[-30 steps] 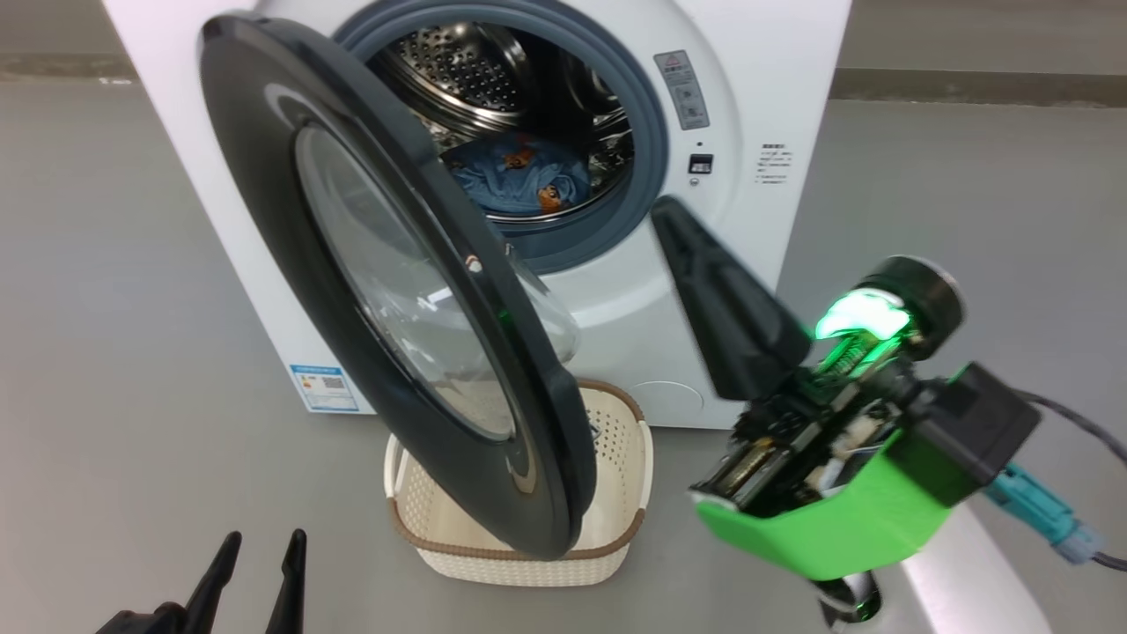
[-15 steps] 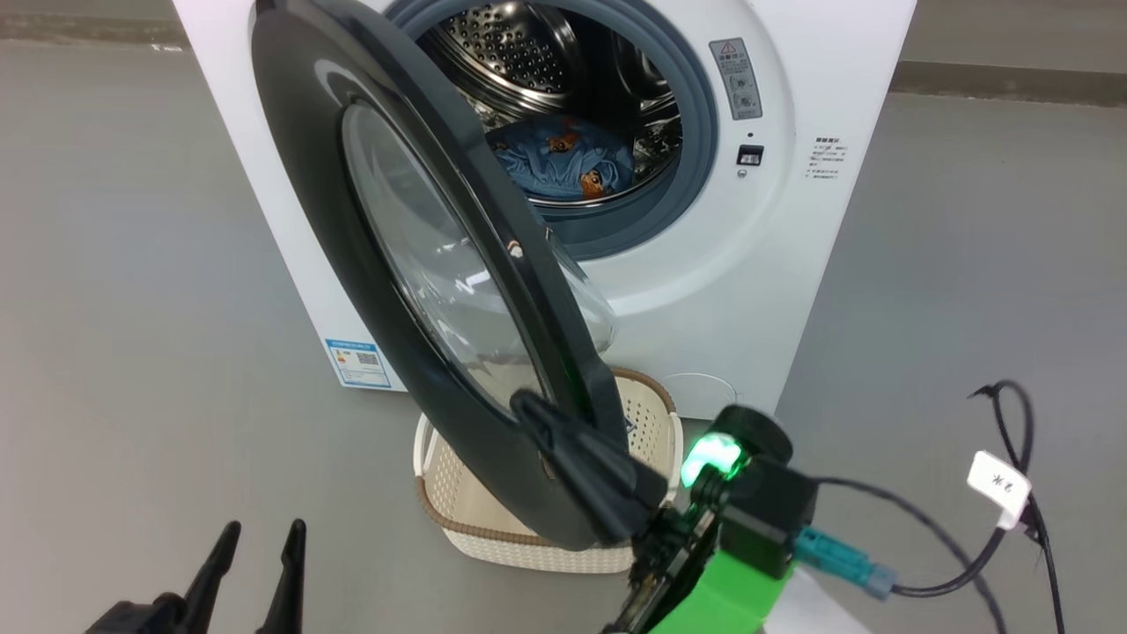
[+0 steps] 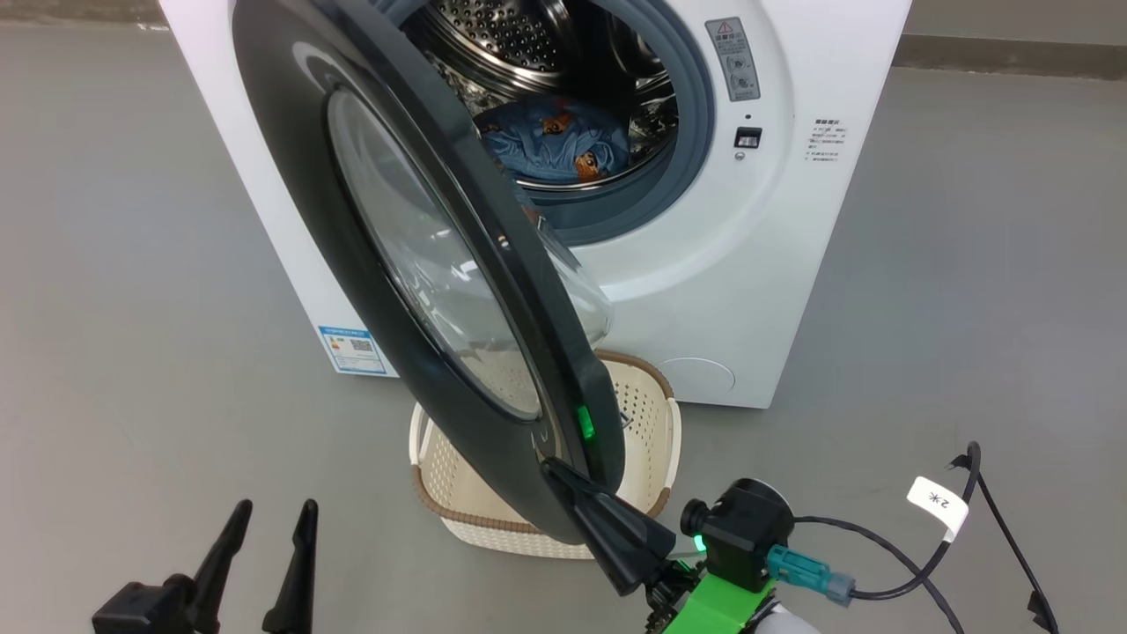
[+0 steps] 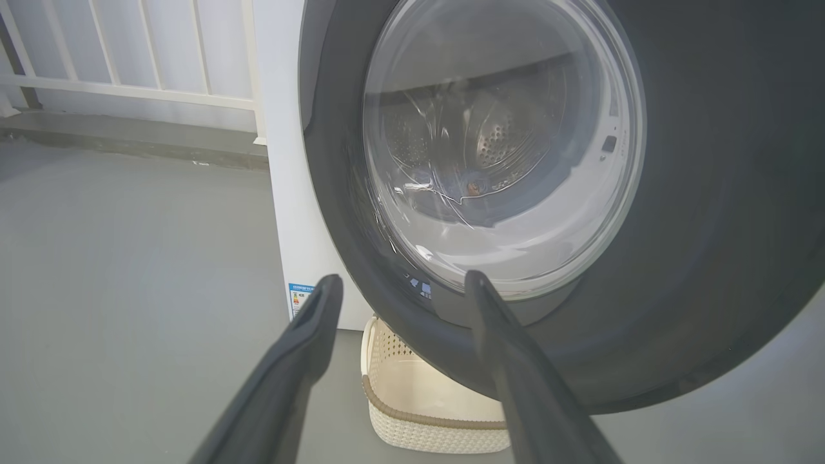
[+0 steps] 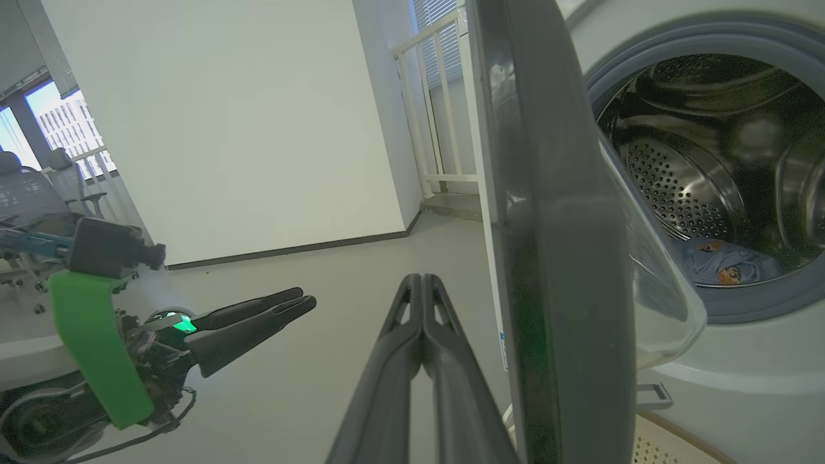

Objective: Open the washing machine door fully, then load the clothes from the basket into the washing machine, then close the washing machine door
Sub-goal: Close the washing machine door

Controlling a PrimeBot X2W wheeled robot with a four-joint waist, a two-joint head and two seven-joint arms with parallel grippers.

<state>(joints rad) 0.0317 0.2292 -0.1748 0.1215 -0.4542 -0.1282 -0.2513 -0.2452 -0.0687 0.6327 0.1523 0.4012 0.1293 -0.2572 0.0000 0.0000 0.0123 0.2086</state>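
The washing machine door (image 3: 414,264) stands about half open, swung out from the front of the washing machine (image 3: 775,264) on its left side. The clothes (image 3: 555,145) lie low inside the drum of the washing machine, and the basket (image 3: 511,535) just in front of the washing machine looks empty. So I judge that loading is finished and closing is the step in hand.

The right end effector (image 3: 556,471) is closed, with its two fingers pressed together and nothing between them. Its tip is at the lower edge of the door, on the face turned away from the washing machine. If it really touches the frame, I cannot tell.

To do this step well, I think it should push with the closed tip on the black frame, not on the glass. The push should follow the arc of the door toward the opening of the washing machine until the latch catches.

The clothes seem to be behind the grey gasket, so nothing should get trapped. The basket stands directly under the door, but the door hangs above its rim and should pass over it.

The left end effector (image 3: 275,506) is open and empty, well apart from the washing machine. It is on the outer side of the door and does not block it. A cable with a white tag (image 3: 938,502) hangs from the right arm, out of the way.
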